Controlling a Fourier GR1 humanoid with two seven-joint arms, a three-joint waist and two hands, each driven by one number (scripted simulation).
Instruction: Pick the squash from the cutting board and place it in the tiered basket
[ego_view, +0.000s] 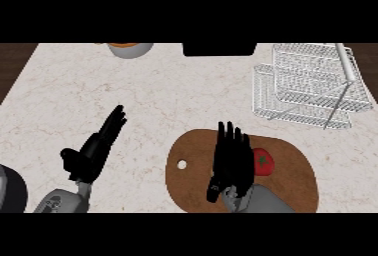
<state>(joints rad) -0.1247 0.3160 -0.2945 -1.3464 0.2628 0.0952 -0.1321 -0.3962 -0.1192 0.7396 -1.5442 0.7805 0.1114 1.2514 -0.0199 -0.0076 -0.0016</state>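
A brown wooden cutting board (295, 175) lies at the counter's front right. On it sits a small red squash with a green stem (263, 161), partly hidden by my right hand (232, 160). That hand hovers over the board just left of the squash, fingers straight and pointing away from me, holding nothing. The white wire tiered basket (310, 85) stands at the back right, beyond the board. My left hand (96, 147) rests open over the counter at the left, fingers up.
A grey bowl with something orange in it (131, 49) sits at the back edge, left of centre. A black object (219, 49) stands at the back centre. A dark round thing (9, 190) shows at the front left corner.
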